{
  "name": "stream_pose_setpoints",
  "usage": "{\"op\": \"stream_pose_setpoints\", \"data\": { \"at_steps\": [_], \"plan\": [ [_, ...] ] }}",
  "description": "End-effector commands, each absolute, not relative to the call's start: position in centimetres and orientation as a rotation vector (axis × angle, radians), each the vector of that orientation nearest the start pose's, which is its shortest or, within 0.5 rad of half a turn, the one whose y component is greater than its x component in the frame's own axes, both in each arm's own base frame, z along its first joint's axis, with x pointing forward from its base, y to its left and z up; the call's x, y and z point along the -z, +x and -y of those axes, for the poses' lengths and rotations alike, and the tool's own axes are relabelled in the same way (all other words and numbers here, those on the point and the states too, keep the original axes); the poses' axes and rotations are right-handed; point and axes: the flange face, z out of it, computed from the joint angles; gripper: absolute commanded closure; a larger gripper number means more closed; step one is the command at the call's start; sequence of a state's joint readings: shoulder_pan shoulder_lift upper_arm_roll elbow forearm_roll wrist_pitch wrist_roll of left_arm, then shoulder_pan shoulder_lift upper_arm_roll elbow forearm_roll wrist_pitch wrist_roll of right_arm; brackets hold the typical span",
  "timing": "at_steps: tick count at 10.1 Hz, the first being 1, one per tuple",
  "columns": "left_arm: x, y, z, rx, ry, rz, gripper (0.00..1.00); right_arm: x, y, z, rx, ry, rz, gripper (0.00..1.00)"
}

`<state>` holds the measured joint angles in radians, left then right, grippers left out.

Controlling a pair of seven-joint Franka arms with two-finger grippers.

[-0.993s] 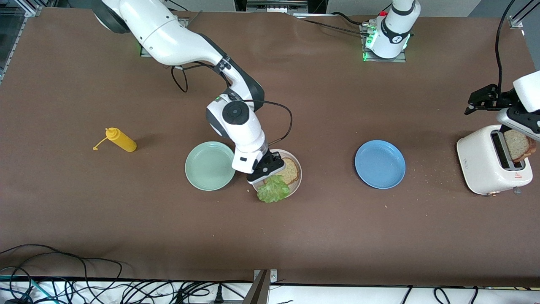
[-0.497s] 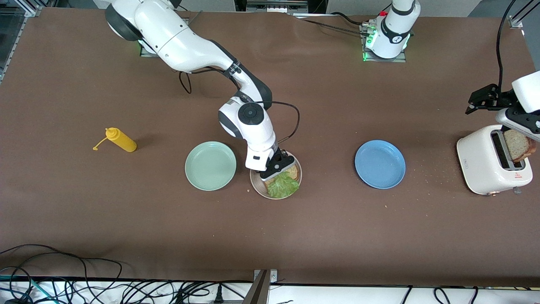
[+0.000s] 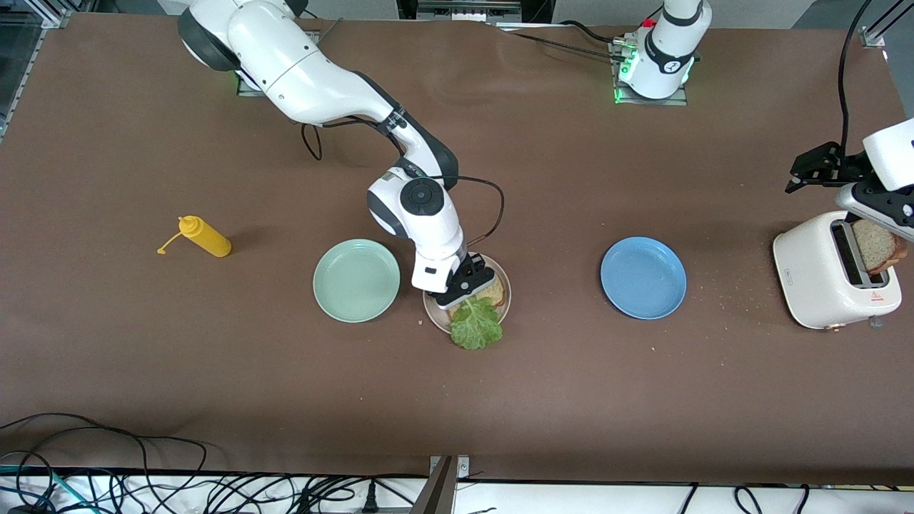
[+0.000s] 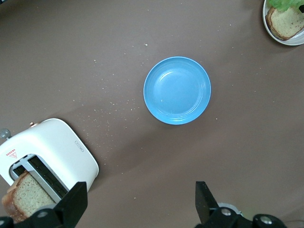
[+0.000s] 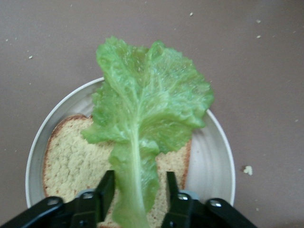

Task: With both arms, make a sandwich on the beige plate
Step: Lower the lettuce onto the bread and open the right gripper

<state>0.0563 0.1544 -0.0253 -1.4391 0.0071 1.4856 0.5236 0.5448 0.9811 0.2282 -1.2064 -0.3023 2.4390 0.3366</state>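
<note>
Because the right gripper (image 3: 465,289) has let go of the lettuce leaf (image 3: 476,323), what matters for you is how the leaf lies against the bread slice (image 3: 492,291) beneath it. In the right wrist view the stem end sits between the two fingers (image 5: 104,192) at the lower edge of the frame, and the leaf's long axis runs straight up the frame, away from the gripper. The stem half lies over the slice; the ruffled tip reaches past the crust and over the rim of the beige plate (image 5: 216,164). In the front view, just below the middle of the frame, that same tip hangs past the plate's lower edge. The leaf stays there now that you have let go.

The leaf is bright green, with a pale midrib and crinkled edges. The slice is square, tan, with a darker crust, and lies flat in the plate. This plate sits between the mint-green plate (image 3: 356,280) and the blue plate (image 3: 643,277).

Your left gripper (image 3: 821,166) hangs at the right edge of the front view, over the table beside the white toaster (image 3: 832,274), fingers spread wide and holding nothing. A second slice (image 3: 877,246) stands in the toaster's slot. That arm waits, and it is the nearer one to that slice.
</note>
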Motion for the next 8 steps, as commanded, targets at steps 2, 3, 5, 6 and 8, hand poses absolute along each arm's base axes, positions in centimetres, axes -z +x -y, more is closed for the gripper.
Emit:
{"op": "stream_pose_setpoints", "data": {
  "at_steps": [2, 3, 5, 6, 8],
  "plan": [
    [-59.4, 59.4, -2.1, -0.191, -3.027, -0.784, 0.0, -27.3, 62.5, -47.3, 0.386, -2.977, 0.725, 0.0],
    [-59.4, 59.4, -2.1, -0.191, -3.027, -0.784, 0.0, -30.2, 63.4, -45.4, 0.358, -3.015, 0.682, 0.0],
    [-59.4, 59.4, -2.2, -0.191, -3.028, -0.784, 0.0, -36.2, 66.0, -39.4, 0.275, -3.043, 0.486, 0.0],
    [-59.5, 59.4, -2.2, -0.189, -3.027, -0.781, 0.0, -38.9, 66.7, -36.6, 0.218, -3.036, 0.391, 0.0],
    [-59.4, 59.4, -2.5, -0.192, -3.029, -0.769, 0.0, -42.4, 67.9, -30.3, 0.138, -3.089, 0.283, 0.0]
  ]
}}
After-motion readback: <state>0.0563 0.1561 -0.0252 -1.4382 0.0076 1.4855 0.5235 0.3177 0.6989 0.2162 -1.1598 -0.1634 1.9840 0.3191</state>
